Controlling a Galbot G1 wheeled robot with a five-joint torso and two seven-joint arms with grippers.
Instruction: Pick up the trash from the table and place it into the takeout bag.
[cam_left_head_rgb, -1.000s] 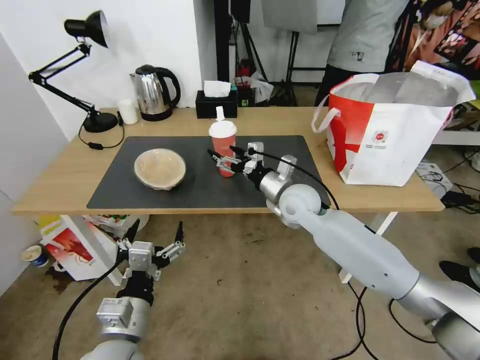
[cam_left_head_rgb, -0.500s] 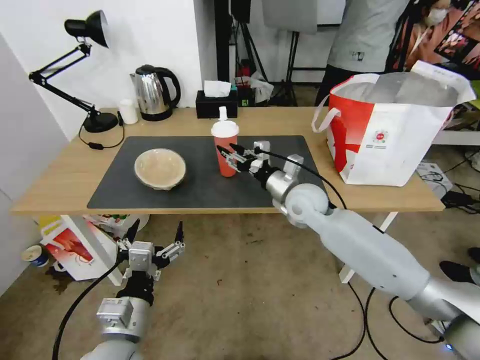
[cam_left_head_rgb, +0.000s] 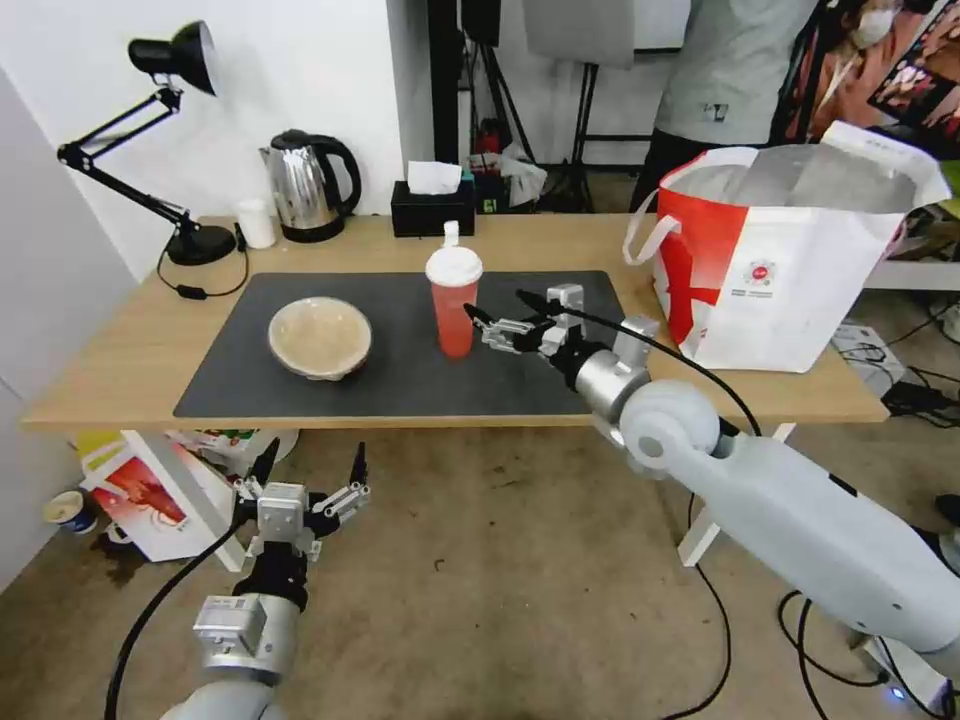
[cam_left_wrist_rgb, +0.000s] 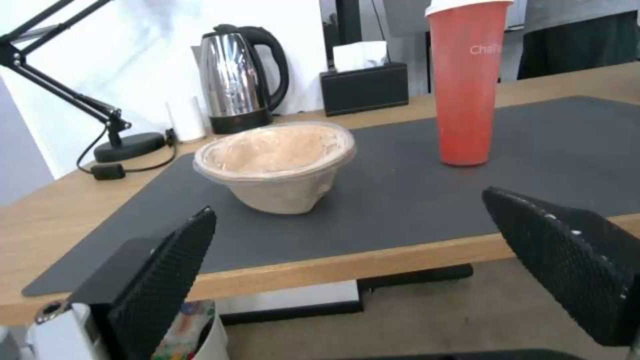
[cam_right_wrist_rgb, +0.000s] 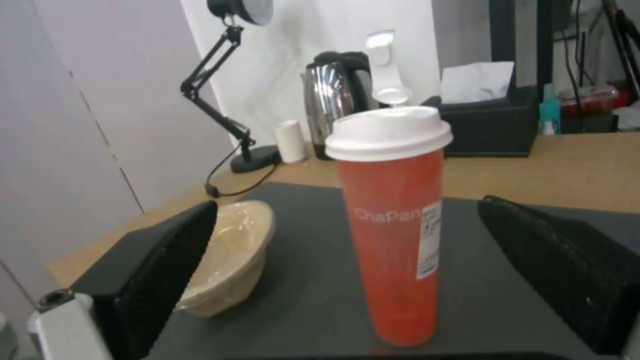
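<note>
Beside red cup (cam_left_head_rgb: 453, 302) on tabletop (cam_left_head_rgb: 120, 360), your right gripper (cam_left_head_rgb: 497, 322) is hovering, jaws spread wide for grasp; left gripper (cam_left_head_rgb: 307, 478) is held open in front of the table.

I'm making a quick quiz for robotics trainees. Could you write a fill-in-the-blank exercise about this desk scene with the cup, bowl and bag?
1. The red cup has a ____ lid.
2. The right gripper is beside the cup with its fingers ____.
3. The beige bowl sits on the dark grey ____.
4. The left gripper is held open in front of the table, above the ____.

Missing words: white; open; mat; floor
</note>
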